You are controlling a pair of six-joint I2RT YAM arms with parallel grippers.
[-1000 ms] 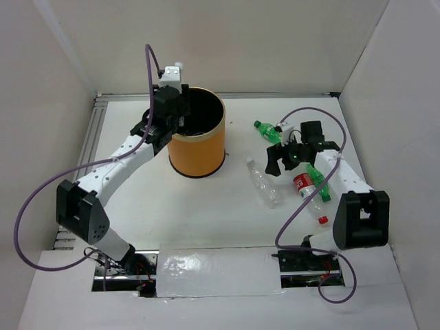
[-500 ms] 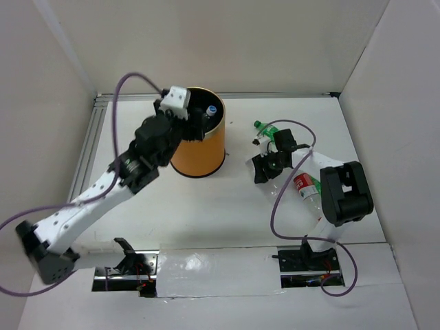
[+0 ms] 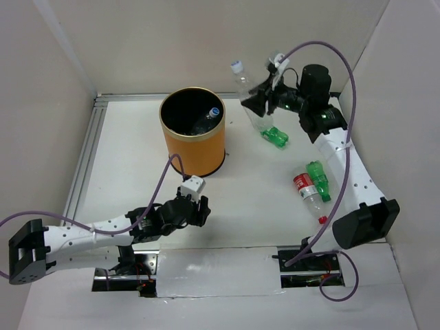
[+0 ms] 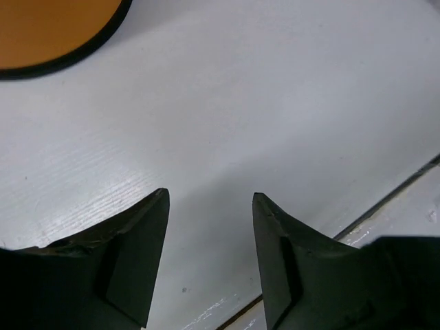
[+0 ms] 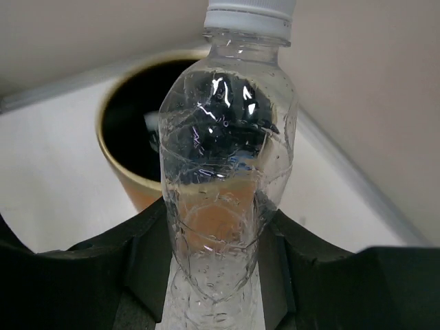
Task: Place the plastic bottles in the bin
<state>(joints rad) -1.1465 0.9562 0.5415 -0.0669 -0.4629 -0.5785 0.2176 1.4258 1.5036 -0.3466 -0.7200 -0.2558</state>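
**Right arm carrying a clear bottle toward the bin**

The right gripper (image 3: 259, 104) is clamping the clear crinkled plastic bottle with a white cap (image 5: 230, 158) around its lower body, cap uppermost. The bottle is hanging in the air just right of the tall orange cylindrical bin with a gold rim (image 3: 196, 152), not yet over the black opening.

Step in hand, by my reading: transport. The next move is calling for a leftward swing until the bottle is over the bin's mouth, then a release. The mouth is wide, so little aiming is needed.

The left gripper (image 4: 210, 206) is hovering low over the white table (image 4: 275, 82) on the near side of the bin, jaws moderately apart and empty.

A blue-capped bottle (image 3: 208, 117) is lying inside the bin. A green bottle (image 3: 275, 135) is lying right of the bin. A red-labelled bottle (image 3: 304, 187) and a second green bottle (image 3: 317, 179) are lying farther right, touching.

Against half a second ago:
- The right gripper was down at the table right of the bin and is now raised.
- The left arm was reaching over the bin's rim and is now withdrawn.
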